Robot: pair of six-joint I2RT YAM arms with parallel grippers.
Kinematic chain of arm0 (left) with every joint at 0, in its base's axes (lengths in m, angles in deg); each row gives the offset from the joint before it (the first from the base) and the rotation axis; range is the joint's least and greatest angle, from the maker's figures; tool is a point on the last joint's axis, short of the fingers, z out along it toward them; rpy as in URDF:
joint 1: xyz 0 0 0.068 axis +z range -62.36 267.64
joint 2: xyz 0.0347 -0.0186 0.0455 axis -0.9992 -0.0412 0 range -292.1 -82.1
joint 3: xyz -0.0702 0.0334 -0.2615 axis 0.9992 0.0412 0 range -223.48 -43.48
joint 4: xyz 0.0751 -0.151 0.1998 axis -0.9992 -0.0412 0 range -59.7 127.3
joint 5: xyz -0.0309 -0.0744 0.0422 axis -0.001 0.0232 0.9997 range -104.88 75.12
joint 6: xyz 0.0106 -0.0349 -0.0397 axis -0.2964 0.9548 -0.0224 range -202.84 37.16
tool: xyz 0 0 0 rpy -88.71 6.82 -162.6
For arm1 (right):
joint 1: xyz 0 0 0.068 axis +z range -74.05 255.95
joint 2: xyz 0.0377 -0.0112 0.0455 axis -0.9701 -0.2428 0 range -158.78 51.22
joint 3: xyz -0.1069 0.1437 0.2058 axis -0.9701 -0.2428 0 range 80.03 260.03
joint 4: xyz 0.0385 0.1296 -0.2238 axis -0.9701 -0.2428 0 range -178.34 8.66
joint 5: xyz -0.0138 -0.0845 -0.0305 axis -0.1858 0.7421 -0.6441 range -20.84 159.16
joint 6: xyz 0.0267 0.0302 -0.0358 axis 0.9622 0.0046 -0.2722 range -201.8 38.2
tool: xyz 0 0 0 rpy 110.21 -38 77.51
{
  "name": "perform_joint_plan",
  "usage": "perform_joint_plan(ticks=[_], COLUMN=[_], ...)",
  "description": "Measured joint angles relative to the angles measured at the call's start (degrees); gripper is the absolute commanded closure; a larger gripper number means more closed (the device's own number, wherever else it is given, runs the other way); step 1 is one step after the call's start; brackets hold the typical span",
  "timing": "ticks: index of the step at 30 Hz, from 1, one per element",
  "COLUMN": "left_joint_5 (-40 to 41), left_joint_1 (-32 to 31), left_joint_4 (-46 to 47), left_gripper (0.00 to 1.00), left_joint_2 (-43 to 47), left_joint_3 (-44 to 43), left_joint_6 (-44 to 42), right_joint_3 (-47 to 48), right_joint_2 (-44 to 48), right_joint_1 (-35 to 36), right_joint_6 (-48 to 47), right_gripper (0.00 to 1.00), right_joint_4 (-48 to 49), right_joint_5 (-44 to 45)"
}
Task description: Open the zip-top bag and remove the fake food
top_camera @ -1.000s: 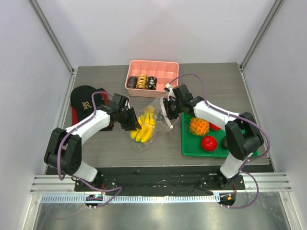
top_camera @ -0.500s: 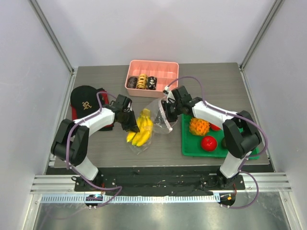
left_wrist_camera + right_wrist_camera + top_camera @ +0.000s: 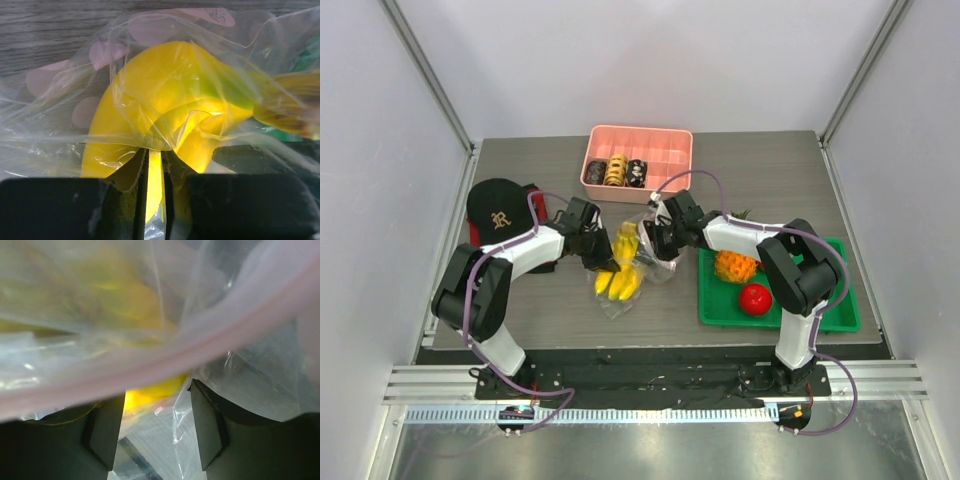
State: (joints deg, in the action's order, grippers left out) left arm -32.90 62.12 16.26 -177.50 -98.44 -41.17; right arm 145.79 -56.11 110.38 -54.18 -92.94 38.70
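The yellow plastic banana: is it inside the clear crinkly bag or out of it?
Inside: the left wrist view shows the clear crinkly bag wrapped over the yellow plastic banana.

Table (image 3: 770,170), zip-top bag (image 3: 630,262), cap (image 3: 498,208), bin (image 3: 665,160), tray (image 3: 825,315)

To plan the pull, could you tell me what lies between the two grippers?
The zip-top bag with the banana inside, as the top view shows.
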Motion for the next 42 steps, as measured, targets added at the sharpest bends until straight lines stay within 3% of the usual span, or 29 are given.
perform_joint_plan(ticks=[4, 8, 9, 11, 12, 16, 17, 21, 23, 27, 29, 31, 36, 39, 42], left_joint_5=[-0.6, -1.1, -1.2, -1.3, -1.3, -1.0, -0.8, 0.1, -0.3, -4.2, -5.8, -7.2, -8.6, -8.5, -7.7], left_joint_1=[0.0, 0.0, 0.0, 0.0, 0.0, -0.2, -0.2, -0.8, -1.0, -1.0, -1.0, -1.0, -1.0, -1.0, -1.2], left_joint_4=[1.2, 2.0, 2.2, 2.4, 2.4, 2.5, 2.2, -3.1, -6.7, -8.8, -8.4, -7.2, -4.0, -3.1, -3.7], left_gripper=[0.87, 0.87, 0.87, 0.87, 0.87, 0.76, 0.67, 0.39, 0.31, 0.27, 0.13, 0.07, 0.07, 0.14, 0.30], left_joint_2=[-0.1, -0.1, -0.1, -0.1, -0.1, 0.1, 0.4, 4.0, 7.3, 15.4, 18.5, 20.7, 20.0, 17.6, 13.7], left_joint_3=[0.4, 0.7, 0.8, 0.9, 0.9, 0.9, 0.9, 0.5, -0.7, -4.6, -6.7, -8.7, -12.1, -13.1, -15.9], left_joint_6=[0.2, 0.2, 0.1, 0.1, 0.1, -0.4, -0.7, -2.6, -3.3, -2.4, -1.1, 0.7, 5.9, 8.5, 9.5], right_joint_3=[-0.7, -2.7, -2.7, -2.7, -2.7, -2.5, -2.4, 0.4, 1.9, 4.0, 5.1, 5.9, 6.1, 6.2, 6.6], right_joint_2=[0.0, -0.2, -0.3, -1.2, -1.6, -2.1, -2.0, -1.2, 0.5, 5.2, 7.2, 9.0, 10.7, 10.9, 11.5], right_joint_1=[0.0, 0.0, 0.0, 0.0, 0.1, 0.0, 0.0, 0.5, 0.9, 0.9, 0.8, 0.7, 1.7, 3.1, 4.5], right_joint_6=[-1.4, -2.5, -2.7, -3.3, -3.6, -3.5, -3.6, -3.5, -3.8, -4.7, -5.1, -5.6, -7.0, -7.7, -8.1], right_gripper=[0.32, 0.37, 0.49, 0.61, 0.76, 0.97, 0.98, 0.98, 0.98, 0.99, 0.98, 0.99, 0.98, 0.98, 0.99], right_joint_4=[4.1, 9.1, 9.7, 11.9, 12.4, 12.7, 12.5, 6.9, 2.7, -4.1, -6.3, -8.3, -12.5, -14.8, -16.7], right_joint_5=[2.6, 4.4, 4.5, 4.4, 4.4, 4.2, 4.2, 6.3, 8.2, 12.1, 13.9, 15.8, 20.2, 22.2, 24.2])
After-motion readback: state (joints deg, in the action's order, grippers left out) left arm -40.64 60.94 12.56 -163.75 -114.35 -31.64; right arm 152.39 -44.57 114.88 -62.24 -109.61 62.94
